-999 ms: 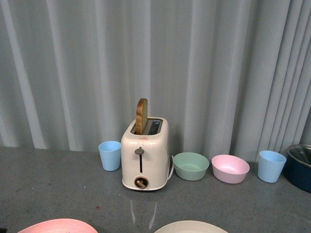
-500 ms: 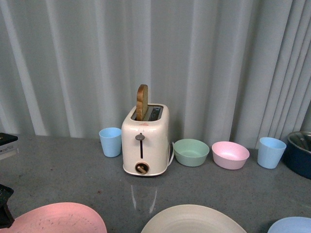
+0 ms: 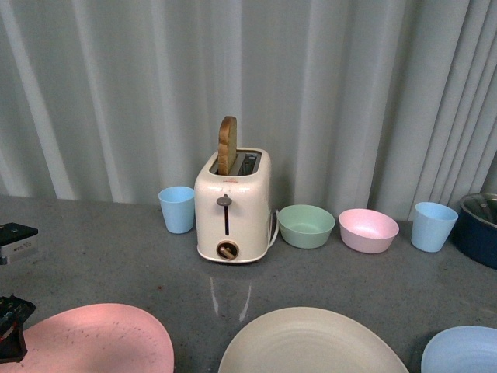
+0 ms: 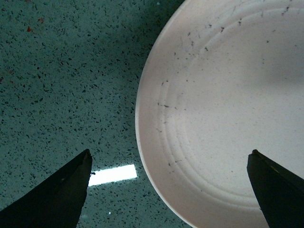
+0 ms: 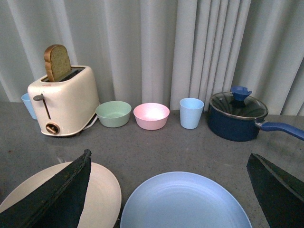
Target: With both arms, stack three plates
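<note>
What changed: the front view looks lower than a sec ago. The toaster (image 3: 231, 206) & its bread (image 3: 227, 144) sit higher in the pic, and more of the near table (image 3: 116, 256) shows.
Pink plate (image 3: 97, 342): only a thin edge showed before. Now a big part shows, near left, flat on the table.
Cream plate (image 3: 311, 346): same, much more of it shows now. It's in the middle, near the pink one but not touching.
Blue plate (image 3: 463, 351): not seen at first. Now it's near right, apart from the cream one.
Left hand (image 4: 169, 154): a black bit of it has come in at the left edge of the front view, just beside the pink plate. In the wrist view its fingers are wide apart, one over bare table, one over the plate, w/ the rim btwn them. It holds nothing. Can't tell how high above the plate it is.
Right hand (image 5: 169, 154): not in the front view. In the wrist view its fingers are wide apart w/ nothing in them. The blue plate lies btwn & ahead, the cream plate by one finger.
Stack: none yet. All 3 plates lie alone.
What it means: prob. just the start. The L hand looks lined up on the pink plate's rim, the R hand looks aimed at the blue one. The cream one in the middle could be the base, but that's a guess.
Watch out: the plates are flat & low w/ thin rims, so a grab may slip.
</note>
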You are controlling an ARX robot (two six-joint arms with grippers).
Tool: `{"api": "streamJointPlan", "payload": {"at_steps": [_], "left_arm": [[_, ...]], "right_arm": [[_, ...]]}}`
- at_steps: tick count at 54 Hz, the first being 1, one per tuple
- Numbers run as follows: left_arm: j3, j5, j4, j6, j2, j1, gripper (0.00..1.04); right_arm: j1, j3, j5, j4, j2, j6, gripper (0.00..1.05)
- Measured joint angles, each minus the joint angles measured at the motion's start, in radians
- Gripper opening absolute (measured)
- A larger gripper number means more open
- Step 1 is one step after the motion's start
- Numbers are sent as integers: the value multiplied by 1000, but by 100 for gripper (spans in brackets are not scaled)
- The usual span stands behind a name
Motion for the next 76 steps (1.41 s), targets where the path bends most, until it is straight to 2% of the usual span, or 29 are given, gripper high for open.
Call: {"api": "streamJointPlan", "payload": {"at_steps": [8, 46, 68, 76], "left_arm": [[9, -26, 34, -19, 32, 12, 98], [14, -6, 53, -33, 132, 21, 98], [14, -6, 60, -44, 145, 18, 30], [19, 12, 63, -55, 145, 15, 11]], "right_arm": [[0, 0, 0, 0, 0, 0, 97], [0, 0, 0, 0, 0, 0, 97], [0, 0, 0, 0, 0, 0, 97], [0, 0, 0, 0, 0, 0, 97]]}}
